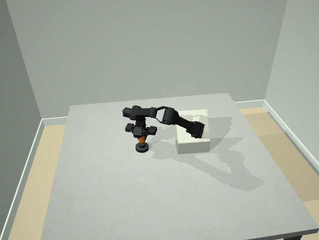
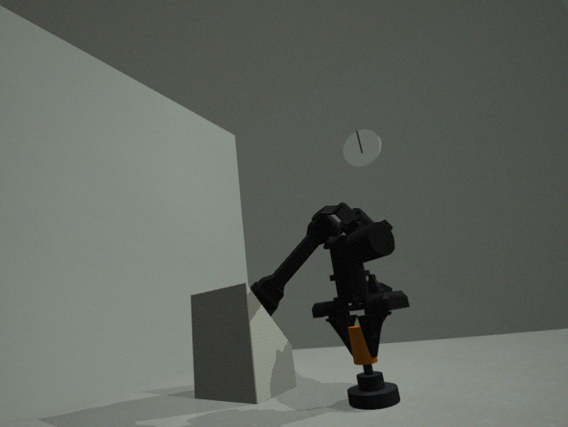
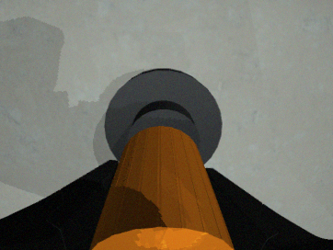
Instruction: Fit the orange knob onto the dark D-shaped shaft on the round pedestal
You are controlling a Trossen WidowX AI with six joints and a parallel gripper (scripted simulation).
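Observation:
The orange knob point(image 1: 141, 139) point(image 2: 360, 346) point(image 3: 163, 184) is held upright, with a slight tilt in the exterior view. My gripper point(image 2: 365, 354) point(image 3: 161, 173) is shut on it, one finger on each side. The round dark pedestal point(image 1: 142, 148) point(image 2: 374, 397) point(image 3: 163, 85) stands on the table right below the knob. A short piece of the dark shaft point(image 2: 368, 369) shows between the knob's lower end and the pedestal's raised collar, so the knob is not down on the pedestal. The shaft's top and the flat sides are hidden.
A pale block point(image 1: 193, 147) point(image 2: 222, 344) stands on the table point(image 1: 154, 201) beside the pedestal, with the arm's base end at it. The arm reaches over from the block to the knob. A round clock point(image 2: 362, 158) hangs on the wall.

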